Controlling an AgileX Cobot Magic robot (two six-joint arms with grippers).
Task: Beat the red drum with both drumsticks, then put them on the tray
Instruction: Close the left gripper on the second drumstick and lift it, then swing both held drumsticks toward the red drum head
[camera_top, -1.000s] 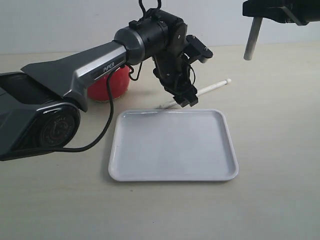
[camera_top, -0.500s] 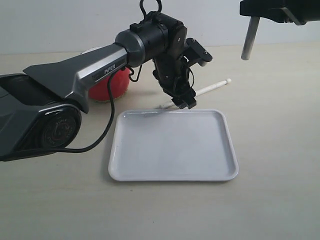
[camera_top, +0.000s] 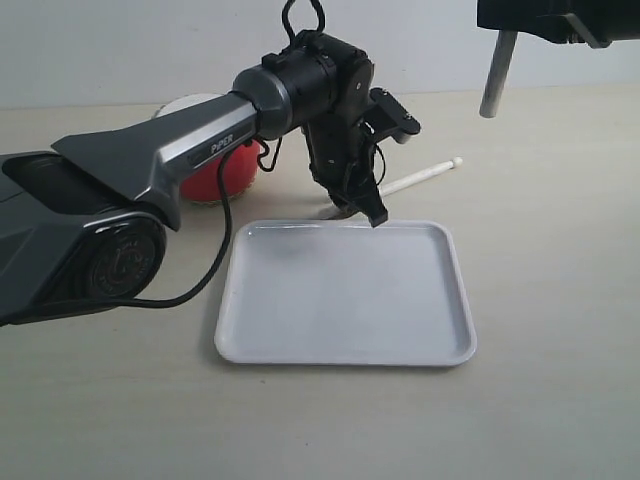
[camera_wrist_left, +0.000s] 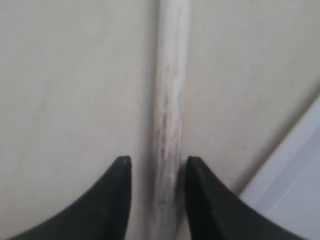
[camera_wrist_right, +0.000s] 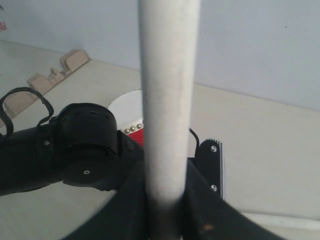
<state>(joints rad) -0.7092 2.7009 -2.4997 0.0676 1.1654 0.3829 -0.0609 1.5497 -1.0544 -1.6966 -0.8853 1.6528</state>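
Position of lying drumstick (camera_top: 420, 177): flat on the table (camera_top: 545, 330), just behind the far rim of the tray (camera_top: 340, 300), rounded tip pointing away from the red drum (camera_top: 222, 175).

State of left gripper (camera_top: 370, 212): down over the butt half of that stick, jaws apart, one of the fingers (camera_wrist_left: 120, 200) on each side. Sliver of table visible on one side; other side touching or nearly so, cannot tell which. Not clamped yet, by judgement.

State of right gripper (camera_wrist_right: 164, 210): closed on the raised drumstick (camera_top: 497, 75), high off the table, well apart from drum and tray, stick held nearly upright in the jaws.

Handling, judged: slim wood, stiff, very light, round in section. Liable to roll along the table under a lopsided squeeze and to pivot between the pads if pinched near one end. Surface pale cream, matt, faint grey scuffing along its length in the left wrist view; friction probably adequate. Best hold: squarely across the shaft, toward the butt, leaving the tipped end free for striking. Present placement acceptable.

Drum: small glossy red barrel, cream skin (camera_top: 190, 103) on top, largely hidden behind the left arm (camera_top: 180, 140); metal studs (camera_wrist_right: 132, 129) glimpsed in the right wrist view. Probably light enough to shift under hard blows.

Tray: smooth white plastic, low raised rim, rounded corners. Sticks likely to roll on it, held in by the rim.
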